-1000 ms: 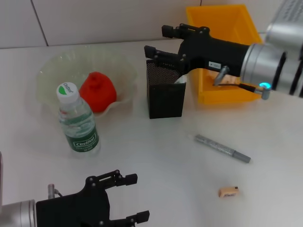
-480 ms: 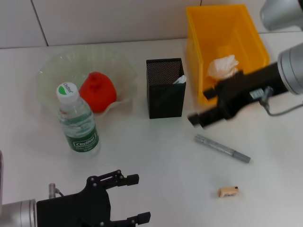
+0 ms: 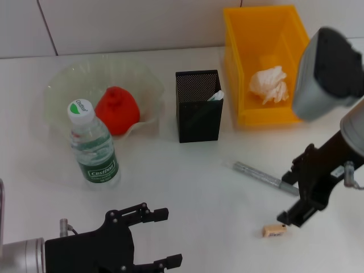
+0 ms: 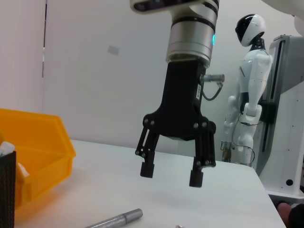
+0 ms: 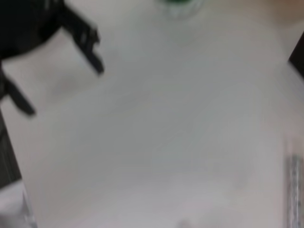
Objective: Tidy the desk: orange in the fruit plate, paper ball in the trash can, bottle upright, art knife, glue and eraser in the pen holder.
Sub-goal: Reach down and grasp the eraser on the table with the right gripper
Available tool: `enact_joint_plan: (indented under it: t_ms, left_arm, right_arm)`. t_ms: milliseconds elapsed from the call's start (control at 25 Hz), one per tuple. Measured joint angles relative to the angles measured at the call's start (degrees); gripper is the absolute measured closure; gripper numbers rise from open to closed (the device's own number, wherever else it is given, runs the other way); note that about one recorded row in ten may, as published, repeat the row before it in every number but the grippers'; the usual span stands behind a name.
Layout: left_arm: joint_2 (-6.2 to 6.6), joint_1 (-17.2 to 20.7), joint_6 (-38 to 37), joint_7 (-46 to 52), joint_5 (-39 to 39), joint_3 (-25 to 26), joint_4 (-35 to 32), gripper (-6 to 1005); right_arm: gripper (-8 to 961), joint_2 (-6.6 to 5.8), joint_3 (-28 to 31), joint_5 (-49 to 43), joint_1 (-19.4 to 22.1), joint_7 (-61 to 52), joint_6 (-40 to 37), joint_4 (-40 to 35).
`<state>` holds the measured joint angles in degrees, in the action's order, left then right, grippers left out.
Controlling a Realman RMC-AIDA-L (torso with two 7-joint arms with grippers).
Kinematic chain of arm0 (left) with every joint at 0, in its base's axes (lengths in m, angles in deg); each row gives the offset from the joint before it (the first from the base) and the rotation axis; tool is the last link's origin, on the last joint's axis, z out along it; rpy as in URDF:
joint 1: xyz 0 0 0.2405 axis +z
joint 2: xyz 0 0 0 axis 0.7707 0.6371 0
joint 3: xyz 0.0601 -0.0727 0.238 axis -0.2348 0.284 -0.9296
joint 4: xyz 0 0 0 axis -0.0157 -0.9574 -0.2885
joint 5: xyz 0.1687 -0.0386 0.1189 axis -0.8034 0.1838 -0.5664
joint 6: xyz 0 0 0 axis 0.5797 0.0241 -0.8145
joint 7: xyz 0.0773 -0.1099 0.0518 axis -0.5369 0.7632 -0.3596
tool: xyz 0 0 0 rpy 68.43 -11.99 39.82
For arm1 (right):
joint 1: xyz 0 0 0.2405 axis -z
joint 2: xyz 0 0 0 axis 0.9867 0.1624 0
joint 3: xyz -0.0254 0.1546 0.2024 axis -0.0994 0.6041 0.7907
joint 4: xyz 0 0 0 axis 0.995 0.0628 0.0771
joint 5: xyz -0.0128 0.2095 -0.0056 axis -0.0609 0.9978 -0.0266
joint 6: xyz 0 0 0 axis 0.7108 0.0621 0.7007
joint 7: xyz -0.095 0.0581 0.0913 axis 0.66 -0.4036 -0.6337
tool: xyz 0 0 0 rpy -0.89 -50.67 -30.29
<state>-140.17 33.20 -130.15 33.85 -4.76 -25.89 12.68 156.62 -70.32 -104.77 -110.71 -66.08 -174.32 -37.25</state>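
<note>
The right wrist view is pretty smeared, so all I can make out there is white desk, the left gripper (image 5: 52,57) as a dark shape and a sliver of the art knife (image 5: 295,190) cut off at the edge. In the head view the right gripper (image 3: 291,196) hangs over the near right of the desk (image 3: 187,182), fingers spread apart and holding nothing, its tips just above the eraser (image 3: 274,230) and beside the art knife (image 3: 266,178). A second ago it was up over the pen holder (image 3: 198,114), so it has swung across and down. The left gripper (image 3: 162,239) sits parked at the near edge, open too. Orange (image 3: 117,110) is in the fruit plate (image 3: 68,85), bottle (image 3: 92,143) upright, paper ball (image 3: 269,84) in the yellow trash can (image 3: 239,68).
</note>
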Motion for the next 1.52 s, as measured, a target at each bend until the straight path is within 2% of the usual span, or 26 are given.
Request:
enact_joint_plan:
  t_ms: [40,240,680,840,1080,1320,1520]
  left_arm:
    - [-0.01,-0.02,0.00,-0.01,0.00,0.00,0.00,212]
    - [-0.01,-0.17,0.00,-0.01,0.00,-0.19,-0.01,212]
    - [-0.01,-0.84,0.34,0.25,0.01,-0.36,0.06,212]
    - [-0.01,-0.94,0.23,0.30,0.01,-0.36,0.06,212]
    - [-0.01,-0.84,0.15,0.31,0.01,-0.42,0.15,212]
    - [-0.01,-0.85,0.20,0.16,0.01,-0.42,0.39,212]
    - [-0.01,-0.92,0.45,0.10,0.01,-0.30,0.37,212]
  right_arm:
    - [129,0.04,-2.40,-1.36,-0.05,1.78,-0.46,0.06]
    - [129,0.12,-7.19,-4.28,0.17,6.15,-1.09,0.75]
    - [153,0.30,-11.51,-4.66,0.50,8.22,4.28,4.86]
    - [168,0.31,-14.75,-4.79,-0.15,8.31,7.54,7.58]
    - [185,0.34,-16.05,-5.25,-1.61,7.67,8.57,9.07]
    - [272,0.42,-16.64,-5.42,-2.52,7.36,9.45,10.70]
    - [458,0.49,-17.10,-5.25,-2.55,7.35,10.54,10.94]
